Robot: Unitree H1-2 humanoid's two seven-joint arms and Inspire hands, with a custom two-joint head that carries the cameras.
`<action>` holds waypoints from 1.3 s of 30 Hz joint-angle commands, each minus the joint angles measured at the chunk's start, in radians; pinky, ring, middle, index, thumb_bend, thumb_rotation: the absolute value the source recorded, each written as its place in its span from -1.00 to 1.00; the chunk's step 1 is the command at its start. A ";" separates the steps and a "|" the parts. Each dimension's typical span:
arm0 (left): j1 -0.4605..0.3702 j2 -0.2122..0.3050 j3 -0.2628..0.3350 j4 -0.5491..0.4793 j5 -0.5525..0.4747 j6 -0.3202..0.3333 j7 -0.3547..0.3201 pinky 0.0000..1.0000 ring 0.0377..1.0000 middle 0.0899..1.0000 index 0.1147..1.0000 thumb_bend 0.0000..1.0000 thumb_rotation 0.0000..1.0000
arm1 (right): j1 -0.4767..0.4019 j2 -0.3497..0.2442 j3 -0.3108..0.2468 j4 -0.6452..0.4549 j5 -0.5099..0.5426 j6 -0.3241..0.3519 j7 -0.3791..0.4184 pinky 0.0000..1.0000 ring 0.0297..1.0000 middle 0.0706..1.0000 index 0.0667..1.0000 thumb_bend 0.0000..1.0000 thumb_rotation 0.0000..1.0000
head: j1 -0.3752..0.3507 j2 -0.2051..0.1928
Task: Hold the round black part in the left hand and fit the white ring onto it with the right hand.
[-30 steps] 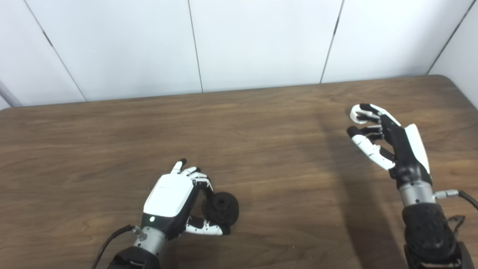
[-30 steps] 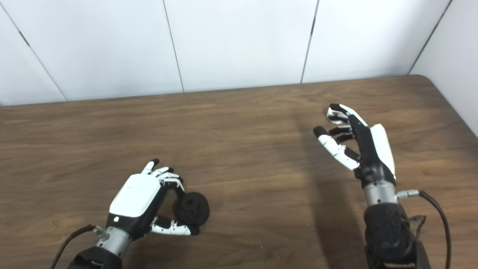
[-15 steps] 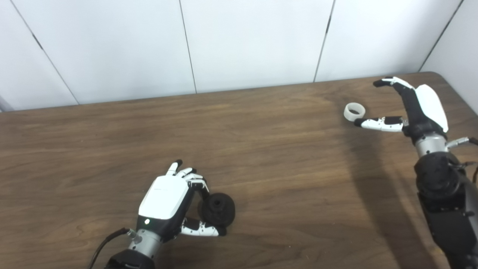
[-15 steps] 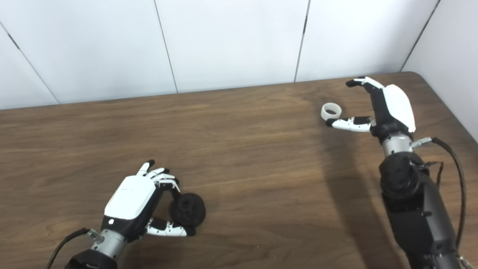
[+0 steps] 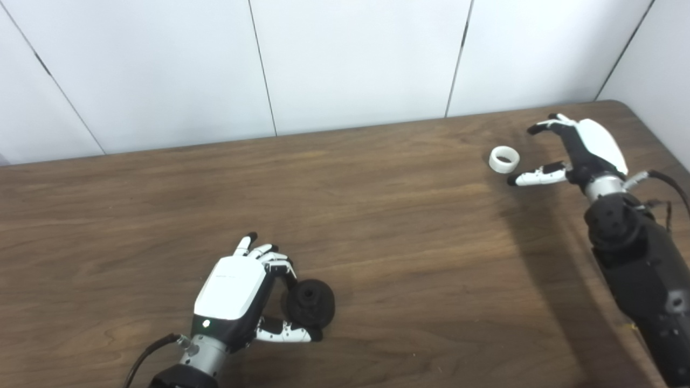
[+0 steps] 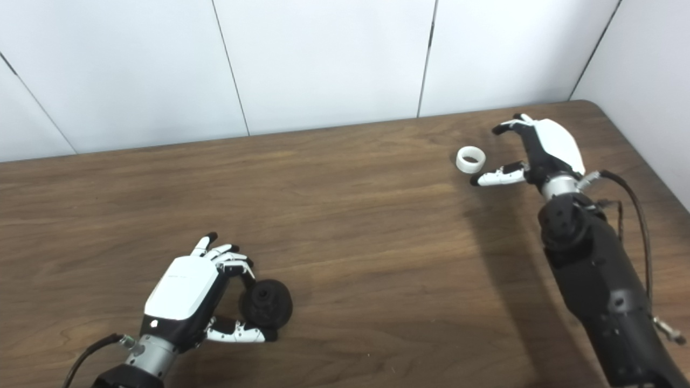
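Your right hand [image 5: 577, 153] hovers spread and empty, white ring [image 5: 504, 159] flat on the tabletop [image 5: 409, 226] just off its fingertips; your left hand [image 5: 242, 293] clasps the round black part [image 5: 308, 303], hub outward to receive it.

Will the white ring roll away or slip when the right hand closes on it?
Lying flat on the table, the white ring probably won't roll. It looks small, smooth and light, so the open right hand could nudge it sliding. It seems rigid.

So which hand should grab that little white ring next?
The right hand: it is open right beside the white ring, while the left hand is far off, already closed on the round black part.
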 commanded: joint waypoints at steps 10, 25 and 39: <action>0.017 0.022 0.003 0.030 0.018 -0.001 -0.010 1.00 0.69 0.41 -0.17 0.05 -0.89 | -0.112 -0.038 0.062 0.056 -0.035 0.047 0.028 0.92 0.94 0.87 0.47 0.70 -0.43 | 0.002 -0.001; 0.024 0.025 0.008 0.010 0.012 0.005 -0.030 1.00 0.69 0.42 -0.17 0.05 -0.89 | -0.169 -0.044 0.085 0.155 -0.026 0.044 0.022 0.86 0.89 0.83 0.44 0.70 -0.40 | 0.008 0.006; 0.029 0.032 0.011 -0.001 0.013 -0.003 -0.033 1.00 0.69 0.42 -0.17 0.05 -0.89 | -0.197 -0.037 0.078 0.207 -0.005 0.033 -0.005 0.80 0.85 0.74 0.40 0.69 -0.49 | 0.008 0.014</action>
